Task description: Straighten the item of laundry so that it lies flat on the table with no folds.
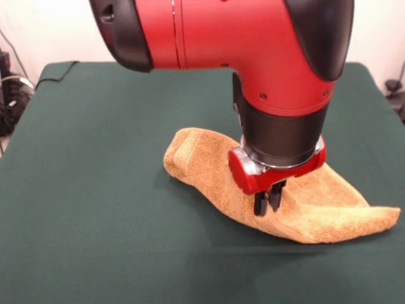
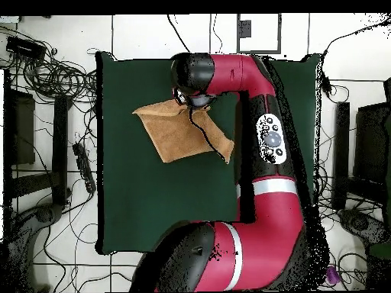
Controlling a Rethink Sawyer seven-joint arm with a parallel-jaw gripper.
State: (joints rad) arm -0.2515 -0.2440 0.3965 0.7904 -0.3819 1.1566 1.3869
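Observation:
The orange-tan terry towel (image 1: 316, 209) lies humped and folded on the dark green table (image 1: 95, 209), right of the middle in the front view. Its left end is rolled over and its right corner sticks out just above the cloth. My gripper (image 1: 267, 202) points straight down onto the towel's middle. Its two black fingers stand close together and pinch the towel's fabric. In the overhead view the towel (image 2: 177, 133) shows as a skewed shape near the table's far edge (image 2: 153, 206), and the arm's head covers the gripper and the towel's top corner. The label is hidden.
The red arm's big wrist housing (image 1: 253, 44) hangs over the table's far half. In the overhead view the arm (image 2: 263, 145) runs along the table's right side. Cables and stands (image 2: 61, 137) lie on the floor beside the table.

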